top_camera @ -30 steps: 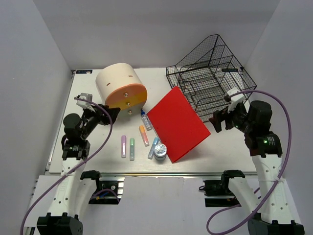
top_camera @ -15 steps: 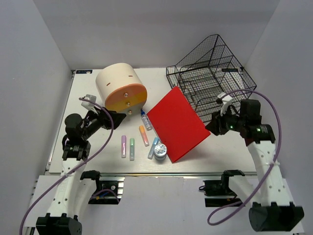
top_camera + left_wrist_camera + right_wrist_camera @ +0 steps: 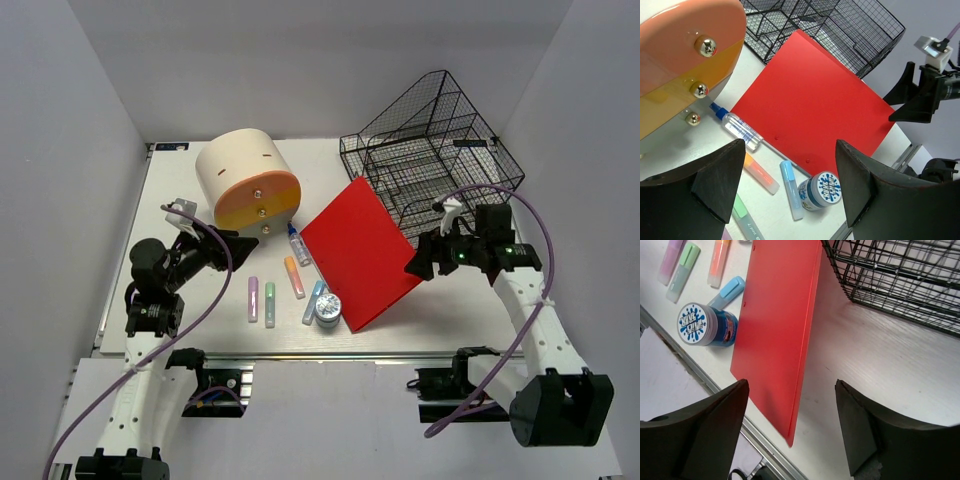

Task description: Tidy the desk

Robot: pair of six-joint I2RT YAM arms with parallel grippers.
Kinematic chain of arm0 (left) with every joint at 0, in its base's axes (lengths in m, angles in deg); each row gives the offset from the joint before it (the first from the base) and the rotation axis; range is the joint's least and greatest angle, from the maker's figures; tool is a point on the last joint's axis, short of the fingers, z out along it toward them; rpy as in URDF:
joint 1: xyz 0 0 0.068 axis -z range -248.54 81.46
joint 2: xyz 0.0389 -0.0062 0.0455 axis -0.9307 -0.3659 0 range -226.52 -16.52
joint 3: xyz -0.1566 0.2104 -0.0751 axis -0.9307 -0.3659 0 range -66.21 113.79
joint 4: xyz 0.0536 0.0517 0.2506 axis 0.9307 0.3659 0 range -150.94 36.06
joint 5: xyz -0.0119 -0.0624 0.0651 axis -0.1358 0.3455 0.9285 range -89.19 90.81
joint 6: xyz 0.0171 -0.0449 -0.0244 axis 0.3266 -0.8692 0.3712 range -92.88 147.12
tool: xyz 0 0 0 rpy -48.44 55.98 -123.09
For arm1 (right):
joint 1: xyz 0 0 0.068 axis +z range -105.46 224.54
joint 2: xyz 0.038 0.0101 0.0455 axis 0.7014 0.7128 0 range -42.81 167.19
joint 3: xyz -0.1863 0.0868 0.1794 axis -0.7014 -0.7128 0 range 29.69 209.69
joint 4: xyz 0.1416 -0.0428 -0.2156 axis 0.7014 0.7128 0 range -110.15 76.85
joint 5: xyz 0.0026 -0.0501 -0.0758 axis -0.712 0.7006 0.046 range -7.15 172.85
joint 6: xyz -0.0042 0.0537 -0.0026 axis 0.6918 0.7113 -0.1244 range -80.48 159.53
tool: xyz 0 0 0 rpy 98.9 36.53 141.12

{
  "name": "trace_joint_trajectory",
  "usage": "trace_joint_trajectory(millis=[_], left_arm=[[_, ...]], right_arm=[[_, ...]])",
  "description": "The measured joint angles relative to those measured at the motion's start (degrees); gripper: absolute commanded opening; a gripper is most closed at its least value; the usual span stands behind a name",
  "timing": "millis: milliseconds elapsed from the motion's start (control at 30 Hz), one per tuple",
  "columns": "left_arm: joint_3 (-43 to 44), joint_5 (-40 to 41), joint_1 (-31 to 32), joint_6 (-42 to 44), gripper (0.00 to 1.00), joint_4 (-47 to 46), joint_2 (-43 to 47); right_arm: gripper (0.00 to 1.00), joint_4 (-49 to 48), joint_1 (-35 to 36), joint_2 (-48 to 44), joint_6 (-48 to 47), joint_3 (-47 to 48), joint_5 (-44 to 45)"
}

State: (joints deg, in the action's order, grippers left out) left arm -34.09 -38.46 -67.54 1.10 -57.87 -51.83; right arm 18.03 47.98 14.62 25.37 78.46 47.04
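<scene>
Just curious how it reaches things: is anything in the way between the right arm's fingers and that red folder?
Nothing visible. The right fingers stand open above the red folder, at its edge, with nothing between them. The blue jar and the wire basket lie off to either side.

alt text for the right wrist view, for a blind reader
An open right gripper hovers over the edge of a tilted red folder on the white desk. A black wire basket stands upper right; a round blue tub and pastel highlighters lie left.
</scene>
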Motion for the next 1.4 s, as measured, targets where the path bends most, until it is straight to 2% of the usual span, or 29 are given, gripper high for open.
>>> trace_joint_trajectory(millis=[267,433,567,600,667,767,867,1100,1400], left_arm=[[-0.09,0.00,0.00,0.13,0.83,-0.02,0.00],[-0.17,0.00,0.00,0.17,0.83,0.00,0.00],[-0.26,0.04,0.00,0.28,0.83,-0.02,0.00],[-0.26,0.02,0.00,0.28,0.83,-0.02,0.00],[-0.26,0.04,0.00,0.28,0.83,-0.02,-0.11],[-0.28,0.04,0.00,0.28,0.83,-0.04,-0.11],[-0.28,0.02,0.00,0.28,0.83,-0.04,-0.24],[-0.28,-0.24,0.00,0.22,0.83,-0.26,-1.81],[-0.26,-0.44,0.00,-0.39,0.83,-0.39,-3.30]], right_arm=[[0.67,-4.46,0.04,3.08,0.00,-4.52,-1.62],[0.55,-7.30,0.04,3.13,-0.09,-6.01,-3.34],[0.42,-9.29,0.04,2.86,0.02,-7.34,-5.38],[0.35,-9.53,0.04,2.86,0.09,-7.54,-5.90],[0.28,-10.05,0.04,2.86,0.13,-7.80,-7.10],[0.10,-10.27,0.04,3.26,0.07,-7.80,-8.72],[0.01,-10.21,-0.09,4.31,0.07,-7.65,-9.90],[0.00,-8.15,-0.04,5.53,-0.09,-4.13,-10.45],[0.00,-8.00,-0.04,5.14,-0.31,5.99,-8.76]])
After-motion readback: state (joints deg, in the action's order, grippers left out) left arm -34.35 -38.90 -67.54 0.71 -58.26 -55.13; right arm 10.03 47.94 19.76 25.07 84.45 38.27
